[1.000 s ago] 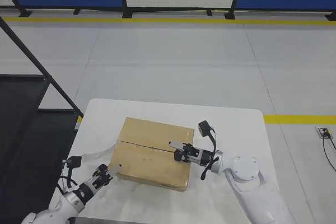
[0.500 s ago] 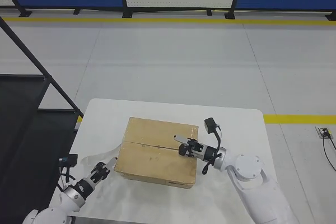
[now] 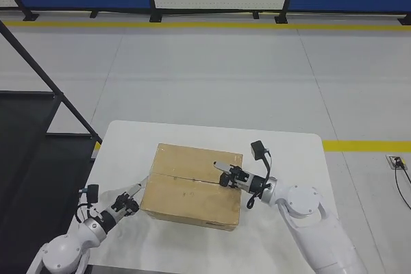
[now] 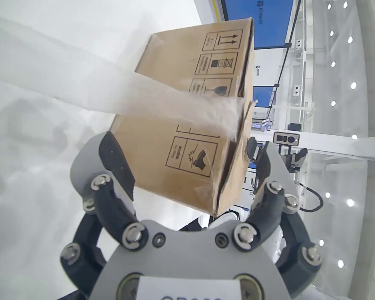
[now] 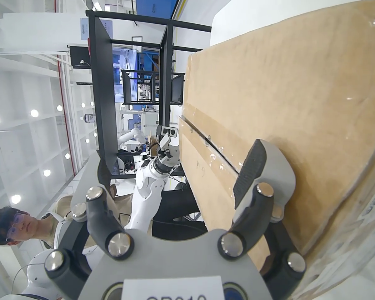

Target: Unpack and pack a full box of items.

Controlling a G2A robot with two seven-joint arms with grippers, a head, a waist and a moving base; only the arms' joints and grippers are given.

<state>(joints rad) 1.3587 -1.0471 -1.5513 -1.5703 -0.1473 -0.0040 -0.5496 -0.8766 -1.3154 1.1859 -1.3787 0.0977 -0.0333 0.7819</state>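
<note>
A closed cardboard box sits mid-table, its top flaps meeting at a seam. My left gripper is open at the box's near left corner, which lies between its fingers without touching them. A strip of clear tape hangs loose from the seam end down that side of the box. In the top view the left gripper is low beside the box. My right gripper is open over the right part of the lid. One of its fingers rests on the lid by the seam.
The white table has bare room on every side of the box. A black frame stands off the table's left edge. Beyond the far edge is open floor with yellow lines.
The right gripper has slid along the lid toward the far right, and the box has shifted slightly right with it. The left gripper has moved lower and toward the far side, beside the box's left side.
</note>
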